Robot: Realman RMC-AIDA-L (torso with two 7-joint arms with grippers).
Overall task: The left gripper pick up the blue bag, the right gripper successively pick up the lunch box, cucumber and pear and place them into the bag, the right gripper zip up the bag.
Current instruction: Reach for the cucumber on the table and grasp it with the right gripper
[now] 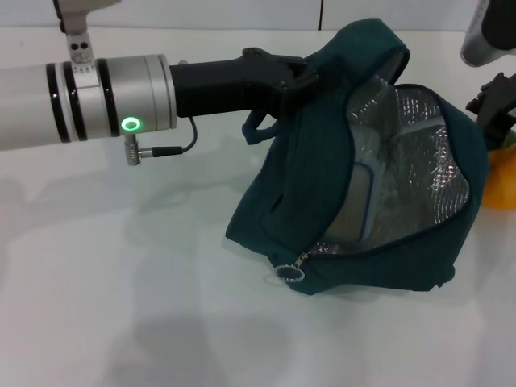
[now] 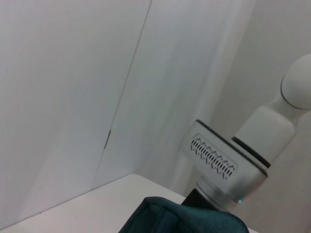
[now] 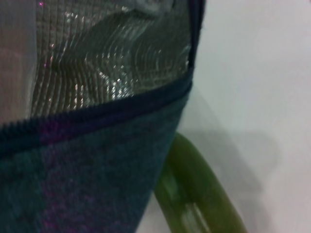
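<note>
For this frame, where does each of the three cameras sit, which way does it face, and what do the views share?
Head view: from the robot's head, looking forward and down at the white table; shows the left gripper holding the blue bag open, lunch box inside, the right gripper and pear at the bag's right.
Left wrist view: on the left arm, facing the wall; shows the right arm and the bag's top.
Right wrist view: on the right arm, close on the bag's foil lining and the cucumber; no robot parts.
Shared: all three show the blue bag.
</note>
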